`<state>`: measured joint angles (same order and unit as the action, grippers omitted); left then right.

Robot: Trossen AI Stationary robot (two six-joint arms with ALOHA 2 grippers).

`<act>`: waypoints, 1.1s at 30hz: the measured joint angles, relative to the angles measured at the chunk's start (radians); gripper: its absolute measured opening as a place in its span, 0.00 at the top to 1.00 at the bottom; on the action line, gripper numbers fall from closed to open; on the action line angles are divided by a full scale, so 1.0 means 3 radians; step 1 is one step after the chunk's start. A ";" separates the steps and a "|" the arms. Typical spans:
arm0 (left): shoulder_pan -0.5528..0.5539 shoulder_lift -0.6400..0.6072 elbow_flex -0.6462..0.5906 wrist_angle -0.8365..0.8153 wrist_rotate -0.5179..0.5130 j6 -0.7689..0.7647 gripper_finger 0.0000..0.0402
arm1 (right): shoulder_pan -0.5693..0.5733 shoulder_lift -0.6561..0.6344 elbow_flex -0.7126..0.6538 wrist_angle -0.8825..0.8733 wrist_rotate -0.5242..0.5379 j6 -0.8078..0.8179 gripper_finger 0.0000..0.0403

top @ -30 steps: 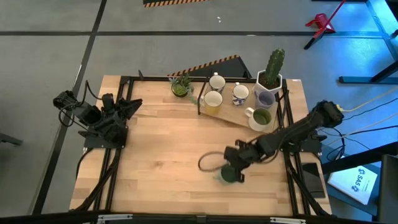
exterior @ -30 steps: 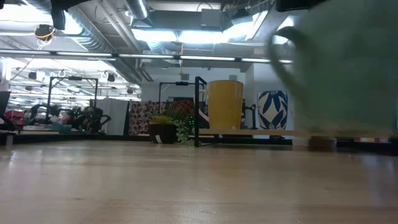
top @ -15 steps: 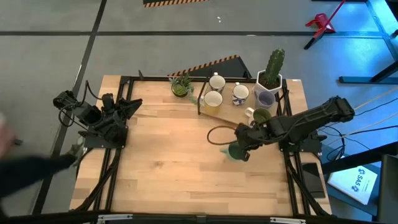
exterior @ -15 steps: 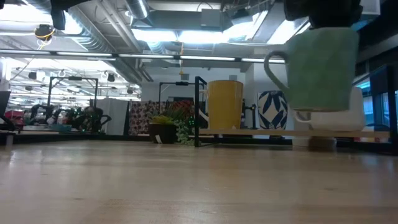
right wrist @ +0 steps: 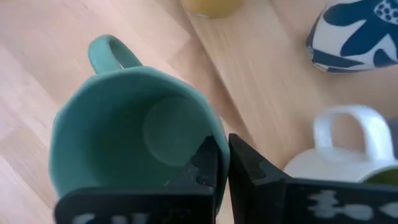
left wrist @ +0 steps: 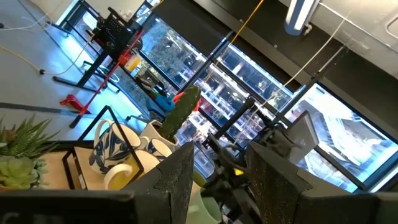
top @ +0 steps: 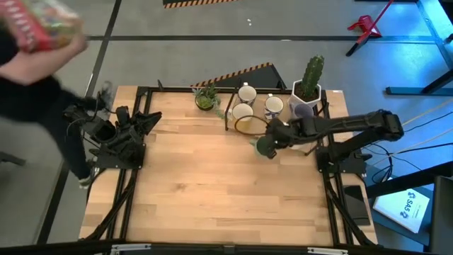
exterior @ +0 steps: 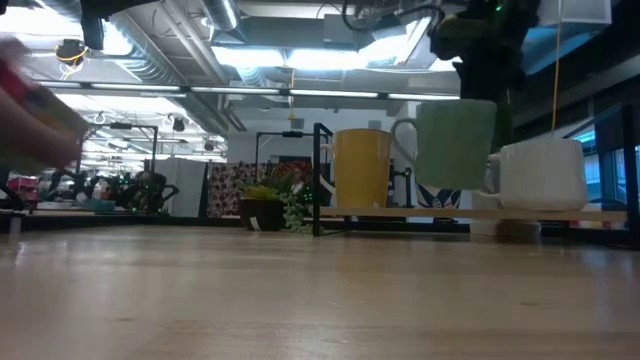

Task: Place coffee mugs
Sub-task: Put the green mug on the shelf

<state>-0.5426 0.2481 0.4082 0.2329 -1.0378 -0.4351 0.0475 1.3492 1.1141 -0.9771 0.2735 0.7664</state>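
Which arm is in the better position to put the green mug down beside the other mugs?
The right arm. The right gripper pinches the green mug's rim and holds it off the table near the mugs on the board. The left gripper waits at the table's left side.

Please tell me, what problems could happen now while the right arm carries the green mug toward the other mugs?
1. The right end effector pinches only the rim of the green mug, held off the table, so it might slip or swing.
2. The cream mug, patterned mug and white mug stand close together near the cactus pot, so the carried mug could knock one.
3. A person moves beside the resting left end effector.
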 joint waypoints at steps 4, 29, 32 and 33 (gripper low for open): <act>0.0000 0.0001 0.0001 0.0000 0.0000 0.0001 0.65 | -0.0287 0.0000 0.0003 -0.0089 -0.0191 -0.0262 1.00; 0.0000 0.0000 0.0001 -0.0005 -0.0004 0.0003 0.65 | -0.1217 0.0002 -0.0249 0.0341 -0.0641 -0.1063 1.00; 0.0000 0.0001 0.0000 -0.0005 -0.0005 0.0003 0.65 | -0.1247 0.0000 -0.0308 0.0385 -0.0660 -0.1062 1.00; 0.0000 0.0000 0.0001 -0.0004 -0.0005 0.0003 0.65 | -0.1259 -0.0003 -0.0318 0.0398 -0.0671 -0.1061 1.00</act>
<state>-0.5426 0.2481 0.4084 0.2317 -1.0393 -0.4343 -0.3303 1.3481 1.0188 -0.8577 0.0723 0.4482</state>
